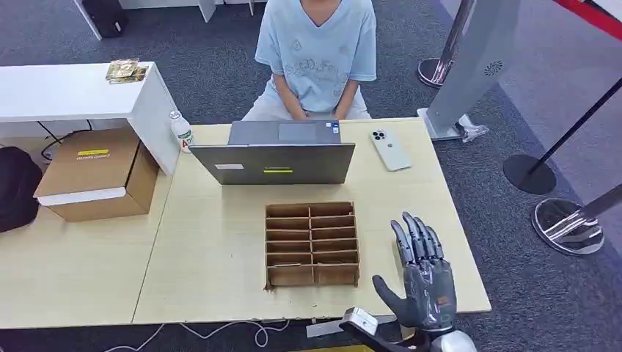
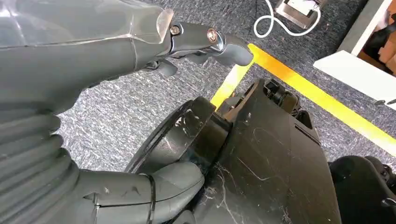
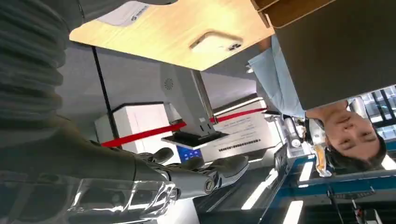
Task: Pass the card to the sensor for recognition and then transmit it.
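Right robot hand (image 1: 423, 282) at 5 o'clock of the cardboard divider box (image 1: 312, 244), fingers extended, holding nothing. Left robot hand (image 2: 140, 51) hangs above carpet, grasp indeterminate.

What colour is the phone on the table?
The phone is white or silvery, lying camera side up beside the laptop. The head view shows it best.

You have a matt pale wood-grain desk (image 1: 220, 249) carrying a brown cardboard divider box (image 1: 312, 244), a brushed grey metal laptop (image 1: 273, 162) and a glossy white phone (image 1: 389, 149), with the right hand (image 1: 419, 282) in smooth grey plastic over the desk, and rough grey carpet (image 1: 557, 293) below.
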Available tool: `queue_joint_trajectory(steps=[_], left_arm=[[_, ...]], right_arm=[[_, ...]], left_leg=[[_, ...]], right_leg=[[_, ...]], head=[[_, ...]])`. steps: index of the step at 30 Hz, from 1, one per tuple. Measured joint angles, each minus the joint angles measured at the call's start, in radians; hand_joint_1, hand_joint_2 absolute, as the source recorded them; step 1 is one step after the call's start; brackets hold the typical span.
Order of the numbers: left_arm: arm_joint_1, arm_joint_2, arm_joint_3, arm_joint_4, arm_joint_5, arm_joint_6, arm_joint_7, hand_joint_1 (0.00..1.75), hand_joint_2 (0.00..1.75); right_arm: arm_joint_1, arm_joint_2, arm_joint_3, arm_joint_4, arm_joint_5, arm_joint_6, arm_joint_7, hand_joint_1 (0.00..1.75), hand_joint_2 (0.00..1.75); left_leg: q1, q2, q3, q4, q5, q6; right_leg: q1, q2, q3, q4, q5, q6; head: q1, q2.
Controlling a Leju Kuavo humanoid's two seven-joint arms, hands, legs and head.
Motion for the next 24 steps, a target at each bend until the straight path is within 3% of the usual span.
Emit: queue_joint_trajectory(steps=[9, 24], left_arm=[[0.000, 0.000, 0.000, 0.000, -0.002, 0.000, -0.006, 0.00, 1.75], [0.000, 0.000, 0.000, 0.000, -0.009, 0.000, -0.014, 0.00, 1.75]], right_arm=[[-0.011, 0.000, 0.017, 0.026, -0.024, 0.002, 0.005, 0.00, 1.75], [-0.012, 0.000, 0.026, 0.032, -0.026, 0.019, 0.009, 0.17, 1.75]], left_leg=[[0.000, 0.000, 0.000, 0.000, 0.000, 0.000], [0.000, 0.000, 0.000, 0.000, 0.000, 0.000]], right_leg=[[0.000, 0.000, 0.000, 0.000, 0.000, 0.000], [0.000, 0.000, 0.000, 0.000, 0.000, 0.000]], head=[[0.000, 0.000], [0.000, 0.000]])
